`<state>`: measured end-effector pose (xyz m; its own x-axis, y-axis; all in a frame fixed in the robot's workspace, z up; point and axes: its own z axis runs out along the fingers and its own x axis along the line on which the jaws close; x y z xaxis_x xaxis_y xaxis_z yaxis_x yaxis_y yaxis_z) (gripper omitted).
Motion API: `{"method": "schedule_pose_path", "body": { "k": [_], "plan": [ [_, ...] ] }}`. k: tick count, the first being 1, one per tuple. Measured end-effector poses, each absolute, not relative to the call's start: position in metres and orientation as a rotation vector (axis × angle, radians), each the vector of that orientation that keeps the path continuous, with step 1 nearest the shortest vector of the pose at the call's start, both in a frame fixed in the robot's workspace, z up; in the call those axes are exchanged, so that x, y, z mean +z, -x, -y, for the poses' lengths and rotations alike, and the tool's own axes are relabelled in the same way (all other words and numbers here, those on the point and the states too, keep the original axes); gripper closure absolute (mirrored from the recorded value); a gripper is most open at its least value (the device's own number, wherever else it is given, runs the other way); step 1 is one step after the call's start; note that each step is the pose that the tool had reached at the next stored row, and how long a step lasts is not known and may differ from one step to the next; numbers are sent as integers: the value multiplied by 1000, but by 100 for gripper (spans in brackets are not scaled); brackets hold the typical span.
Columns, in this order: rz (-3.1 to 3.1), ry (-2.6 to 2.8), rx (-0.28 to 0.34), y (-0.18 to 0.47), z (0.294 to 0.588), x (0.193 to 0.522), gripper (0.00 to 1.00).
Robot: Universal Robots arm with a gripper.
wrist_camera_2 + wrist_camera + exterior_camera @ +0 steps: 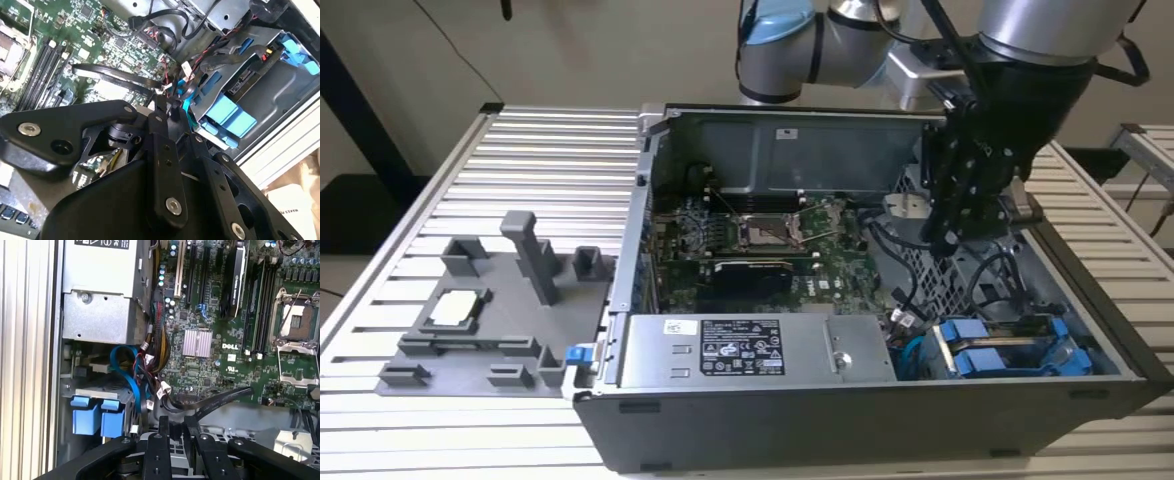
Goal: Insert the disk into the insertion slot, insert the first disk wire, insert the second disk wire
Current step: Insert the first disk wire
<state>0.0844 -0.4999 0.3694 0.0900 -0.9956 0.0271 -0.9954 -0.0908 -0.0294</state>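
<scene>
My gripper [945,236] hangs inside the open computer case, over its right half, above and behind the drive cage. In both wrist views the fingertips [163,426] stand close together, shut on the end of a flat black disk wire [220,399] that runs off across the motherboard; the same wire [115,76] ends at the fingertips [160,100]. The disk's blue carrier [983,358] sits in the insertion slot [1027,375] of the grey cage at the case's front right corner. Its blue tabs [95,420] [227,112] show, while the disk body is mostly hidden.
A grey power supply box [747,350] with a sticker lies beside the cage. The green motherboard [761,250] with its CPU socket [297,325] covers the left and middle of the case floor. Loose blue, red and black cables [137,372] bunch near the cage. A grey fixture [494,310] stands on the table at the exterior view's left.
</scene>
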Motion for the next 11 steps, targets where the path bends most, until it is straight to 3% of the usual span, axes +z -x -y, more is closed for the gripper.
{"method": "schedule_pose_path", "body": {
  "k": [11],
  "plan": [
    [-2112, 2330, -105, -80, 498, 367, 73]
  ]
}}
